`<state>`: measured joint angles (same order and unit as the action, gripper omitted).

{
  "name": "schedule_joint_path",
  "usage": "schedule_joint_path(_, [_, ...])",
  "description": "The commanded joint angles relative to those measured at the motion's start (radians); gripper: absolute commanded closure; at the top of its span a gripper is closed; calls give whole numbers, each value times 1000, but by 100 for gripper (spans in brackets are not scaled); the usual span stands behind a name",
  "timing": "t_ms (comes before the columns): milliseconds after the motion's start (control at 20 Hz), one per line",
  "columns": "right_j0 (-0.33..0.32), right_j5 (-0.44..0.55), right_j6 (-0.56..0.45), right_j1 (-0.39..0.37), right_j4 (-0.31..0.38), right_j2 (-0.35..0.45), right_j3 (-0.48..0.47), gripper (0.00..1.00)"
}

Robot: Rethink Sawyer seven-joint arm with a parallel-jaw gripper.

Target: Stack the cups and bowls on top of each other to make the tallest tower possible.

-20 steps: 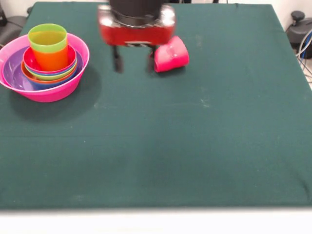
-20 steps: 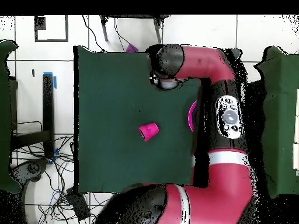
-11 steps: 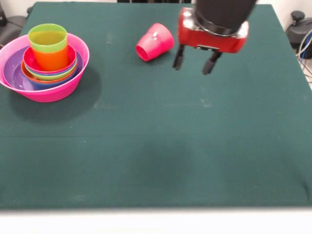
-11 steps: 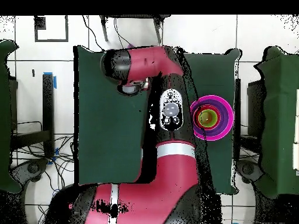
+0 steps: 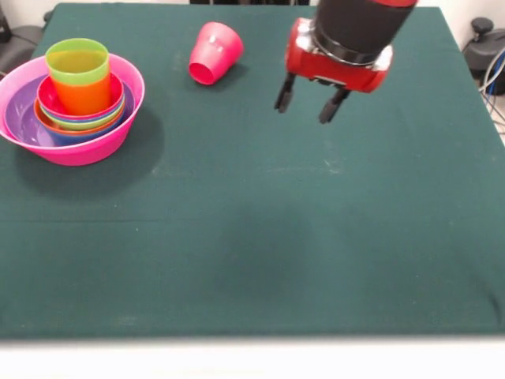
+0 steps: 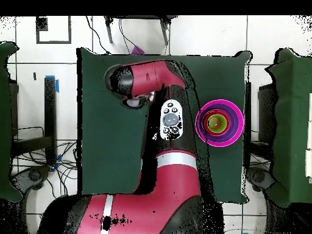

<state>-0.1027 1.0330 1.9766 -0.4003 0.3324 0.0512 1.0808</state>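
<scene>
Red-pink cup (image 5: pixel 215 52) lies on its side, far on the table (image 5: pixel 260 237), mouth toward the far right. Gripper (image 5: pixel 308 100) hangs empty to its right, fingers apart. Tower (image 5: pixel 72 101) at far left: pink bowl base, green cup on top.

- Glossy smooth plastic: the red-pink cup (image 5: pixel 215 51) left of the fingers (image 5: pixel 282 95), and the tower (image 5: pixel 72 99).
- Matt green cloth covers the table (image 5: pixel 260 237) beneath them.
- Gripper (image 5: pixel 308 103) housing: shiny red.
</scene>
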Motion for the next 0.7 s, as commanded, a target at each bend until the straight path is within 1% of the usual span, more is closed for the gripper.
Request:
schedule_joint_path(50, [-16, -199, 172, -6, 28, -34, 211, 0])
schedule_joint_path(150, [-29, -249, 148, -16, 28, -38, 253, 0])
schedule_joint_path(250, [-54, -296, 109, -26, 22, -33, 283, 0])
schedule_joint_path(500, [-106, -332, 33, -37, 6, -21, 297, 0])
schedule_joint_path(550, [-114, -326, 24, -31, -1, -15, 287, 0])
schedule_joint_path(700, [-152, -353, 0, -13, -8, 14, 286, 0])
